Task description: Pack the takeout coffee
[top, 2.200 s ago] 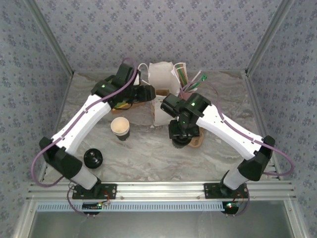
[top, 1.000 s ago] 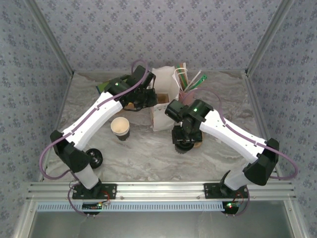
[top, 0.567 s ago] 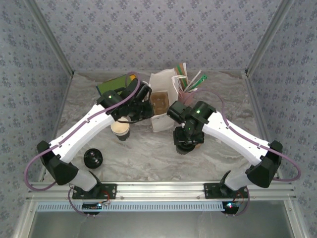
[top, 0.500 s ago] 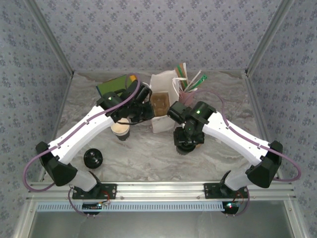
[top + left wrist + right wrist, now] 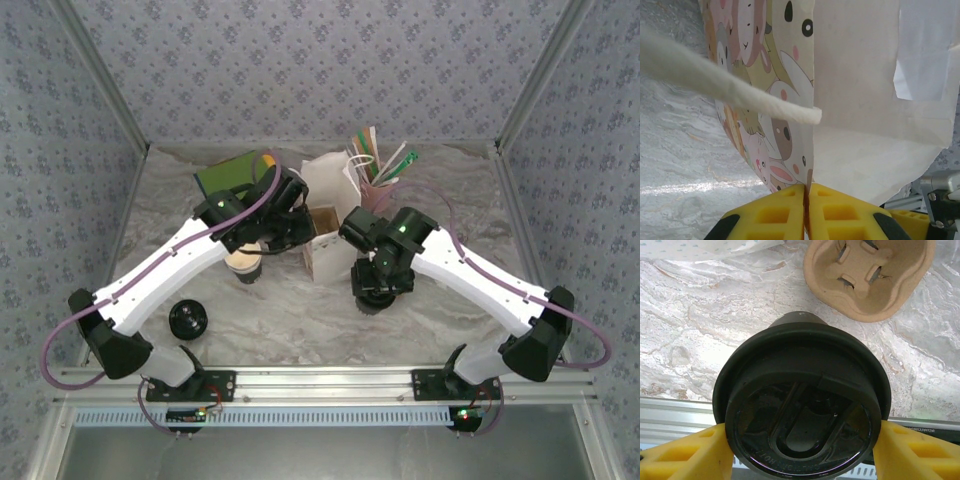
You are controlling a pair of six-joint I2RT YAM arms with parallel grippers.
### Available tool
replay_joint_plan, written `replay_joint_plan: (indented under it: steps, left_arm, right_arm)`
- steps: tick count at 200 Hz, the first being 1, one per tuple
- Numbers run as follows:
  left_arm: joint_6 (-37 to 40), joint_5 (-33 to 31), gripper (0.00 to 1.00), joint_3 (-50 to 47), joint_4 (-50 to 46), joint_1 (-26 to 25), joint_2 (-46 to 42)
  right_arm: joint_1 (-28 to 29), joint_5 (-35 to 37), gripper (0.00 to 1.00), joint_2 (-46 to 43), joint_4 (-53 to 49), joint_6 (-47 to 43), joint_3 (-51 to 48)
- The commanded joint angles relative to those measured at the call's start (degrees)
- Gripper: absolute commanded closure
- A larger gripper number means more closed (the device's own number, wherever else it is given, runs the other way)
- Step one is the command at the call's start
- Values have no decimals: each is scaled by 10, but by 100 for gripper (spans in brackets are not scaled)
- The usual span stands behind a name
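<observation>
While my left hand (image 5: 806,194) pinches the rim of the paper bag (image 5: 865,100), fingers closed on it, my right hand (image 5: 801,440) grips the takeout coffee (image 5: 800,405) mid-table, just beside the bag toward the right edge. Grasp done; cup not yet bagged.

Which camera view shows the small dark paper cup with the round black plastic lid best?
The right wrist view: the small dark paper cup with a round black plastic lid is close and sharp, its lid held between the yellow fingers. In the top external view the right arm hides most of the cup.
</observation>
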Motion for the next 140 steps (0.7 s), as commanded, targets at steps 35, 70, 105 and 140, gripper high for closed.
replay_joint_plan:
  steps: [35,70,105,140]
  left_arm:
    - [-10,-8,87,-3,12,-13,-23]
    - [14,-34,59,7,-4,-11,-21]
    - [35,-49,17,8,-8,4,-33]
    - [52,-57,6,9,-8,21,-45]
  right_arm:
    - [8,3,32,-16,-17,6,2]
    - [13,9,32,-19,-34,13,27]
    - [16,11,32,-28,-54,22,55]
    - [17,4,32,-41,-76,28,81]
